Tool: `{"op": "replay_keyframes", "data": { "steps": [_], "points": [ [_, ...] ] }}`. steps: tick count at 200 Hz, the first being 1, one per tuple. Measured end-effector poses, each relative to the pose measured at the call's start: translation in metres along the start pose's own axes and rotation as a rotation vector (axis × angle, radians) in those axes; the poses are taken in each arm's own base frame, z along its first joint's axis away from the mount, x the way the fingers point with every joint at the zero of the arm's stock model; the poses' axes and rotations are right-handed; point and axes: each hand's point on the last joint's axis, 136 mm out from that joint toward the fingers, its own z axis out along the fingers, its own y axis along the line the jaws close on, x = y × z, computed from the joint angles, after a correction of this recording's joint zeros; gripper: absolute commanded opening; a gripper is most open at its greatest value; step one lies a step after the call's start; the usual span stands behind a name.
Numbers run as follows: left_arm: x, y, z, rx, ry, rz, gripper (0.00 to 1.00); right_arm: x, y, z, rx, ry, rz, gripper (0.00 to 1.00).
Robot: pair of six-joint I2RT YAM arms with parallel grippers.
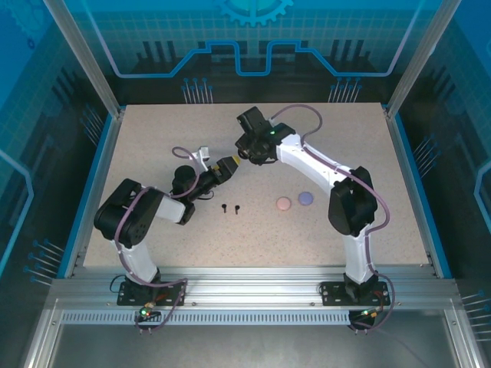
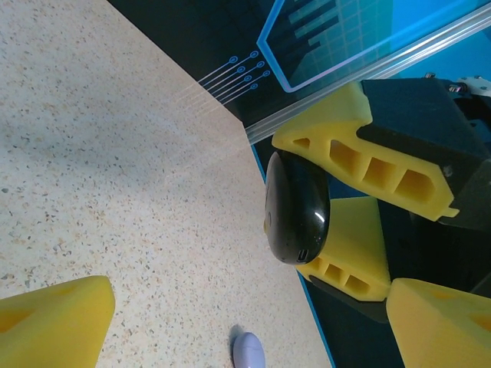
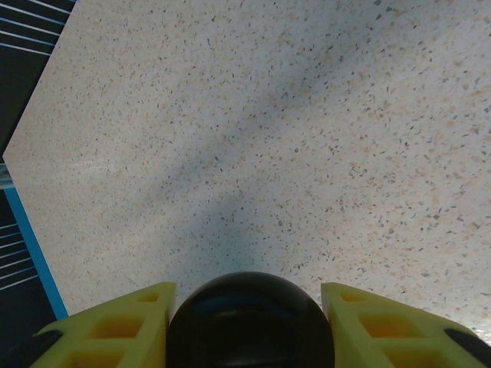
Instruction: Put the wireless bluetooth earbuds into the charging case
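Two tiny black earbuds (image 1: pixel 230 208), each stemmed, lie on the desk (image 1: pixel 153 146) close together but not touching. Well to their right a round pink case (image 1: pixel 284 203) and a round lilac case (image 1: pixel 306 198) lie flat, side by side with a small gap, the lilac one farther right and slightly farther back. A glossy black charging case (image 2: pixel 297 207), rounded, is held on edge above the desk, clamped between the fingers of the right tool (image 3: pixel 245 293).

From above and behind we overlook the whole tabletop (image 1: pixel 153 130); both wrist views look close, sharing the black case (image 2: pixel 295 207).
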Motion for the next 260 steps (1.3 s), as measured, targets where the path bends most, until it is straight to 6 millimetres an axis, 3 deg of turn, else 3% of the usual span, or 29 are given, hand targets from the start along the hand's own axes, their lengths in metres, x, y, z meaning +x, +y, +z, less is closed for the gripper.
{"op": "replay_keyframes", "data": {
  "steps": [99,155,260],
  "points": [
    [-0.004,0.0,0.009,0.015,-0.006,-0.006,0.76,0.015,0.004,0.003,-0.002,0.016,-0.022,0.38],
    [-0.005,0.0,0.014,0.029,-0.012,-0.017,0.59,0.019,0.013,-0.001,-0.022,0.019,-0.03,0.38],
    [-0.011,-0.007,0.017,0.068,-0.035,-0.017,0.38,0.021,0.013,0.001,-0.022,0.021,-0.032,0.38]
  ]
}}
